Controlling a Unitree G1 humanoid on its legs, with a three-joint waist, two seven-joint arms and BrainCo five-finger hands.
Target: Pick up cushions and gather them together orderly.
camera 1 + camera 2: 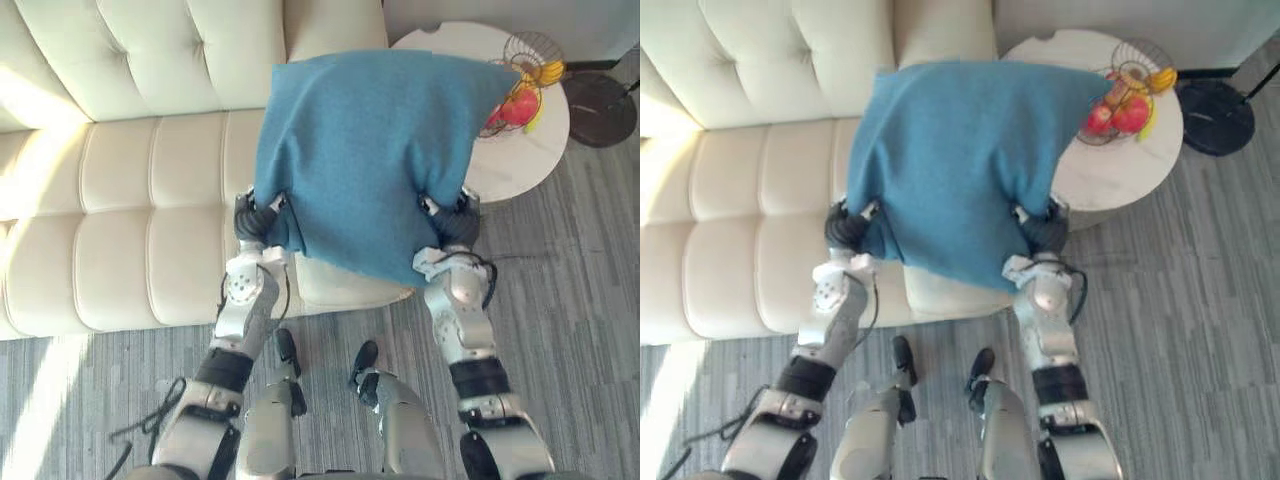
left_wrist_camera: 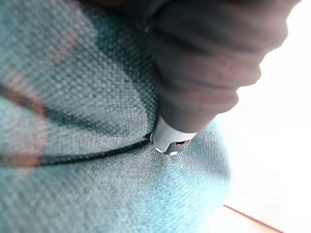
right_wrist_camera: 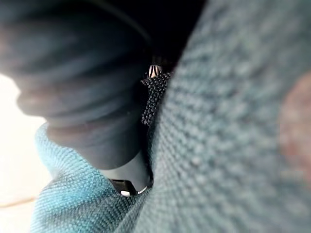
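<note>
Left eye view: my left hand [image 1: 258,216] and right hand [image 1: 452,222] flank the blue cushion [image 1: 365,150] at its lower corners, above the front edge of the sofa [image 1: 130,200], beside the table [image 1: 522,168]. Wrist views: cloth presses close against each hand; I cannot tell either grip.

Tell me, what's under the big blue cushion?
The cream sofa and part of the round table peek out around the cushion. Whatever lies directly beneath it is covered.
</note>
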